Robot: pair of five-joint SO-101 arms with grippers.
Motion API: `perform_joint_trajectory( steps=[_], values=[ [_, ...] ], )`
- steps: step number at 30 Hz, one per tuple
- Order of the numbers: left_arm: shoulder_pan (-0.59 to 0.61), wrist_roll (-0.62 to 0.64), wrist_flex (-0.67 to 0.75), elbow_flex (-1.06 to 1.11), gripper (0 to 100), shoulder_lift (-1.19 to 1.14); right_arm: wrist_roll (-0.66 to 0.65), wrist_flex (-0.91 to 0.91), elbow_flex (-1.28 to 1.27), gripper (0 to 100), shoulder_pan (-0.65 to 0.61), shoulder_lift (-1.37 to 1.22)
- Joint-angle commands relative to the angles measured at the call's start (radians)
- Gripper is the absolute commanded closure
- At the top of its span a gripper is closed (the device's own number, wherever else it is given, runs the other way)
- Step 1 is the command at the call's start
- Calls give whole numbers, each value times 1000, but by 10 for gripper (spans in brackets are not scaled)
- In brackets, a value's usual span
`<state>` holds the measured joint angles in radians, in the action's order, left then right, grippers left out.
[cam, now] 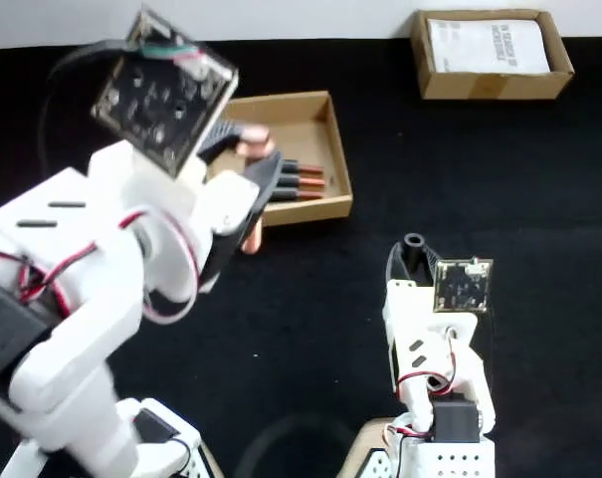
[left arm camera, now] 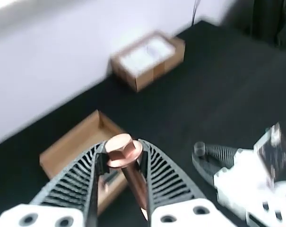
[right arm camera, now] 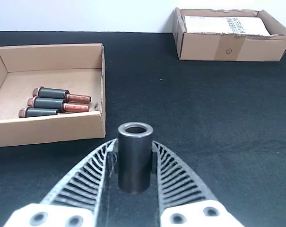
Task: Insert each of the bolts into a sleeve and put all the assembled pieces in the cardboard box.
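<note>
Bolt first, on the left: your left end effector [left arm camera: 123, 145] is clamped on the copper bolt [left arm camera: 133, 184], with the hex head sitting at the fingertips and the shank hanging down below them. That grip leaves the threaded end free, so the tip can lead down into the sleeve. The arm is raised off the table [cam: 460, 179], and from above its end effector overlaps the left side of the cardboard box [cam: 330, 129]. Inside that box three assembled pieces [right arm camera: 50, 102] lie side by side on the floor, dark sleeves on, copper ends pointing right; they look finished and parked there so they stay clear of the work. To the right and nearer you, your right end effector [right arm camera: 134, 146] is closed on the dark sleeve [right arm camera: 134, 161], holding it upright by its sides with the open bore facing up. That seems deliberate, since it presents a clear hole for the bolt to come down into. Bolt and sleeve are well apart, so the insertion is not yet begun. At the far right, a second box [cam: 490, 85] holds a printed sheet and plays no evident part in the job.
</note>
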<state>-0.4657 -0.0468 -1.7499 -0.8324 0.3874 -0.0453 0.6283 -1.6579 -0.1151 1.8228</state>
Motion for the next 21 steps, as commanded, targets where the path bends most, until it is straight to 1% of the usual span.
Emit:
perform_joint_trajectory(
  steps=[1,4,10,16,21],
  values=[
    [7,60,144,323,992,156,-11,1,-73,991,-8,4],
    [7,95,333,549,992,231,-9,1,-76,991,-8,4],
    [-2,95,749,931,992,280,-6,1,-73,991,-8,4],
    [-5,97,1043,1159,992,278,-5,-2,-68,991,-10,7],
    [-41,97,1278,1307,992,278,-5,-31,-77,991,-74,7]
  ],
)
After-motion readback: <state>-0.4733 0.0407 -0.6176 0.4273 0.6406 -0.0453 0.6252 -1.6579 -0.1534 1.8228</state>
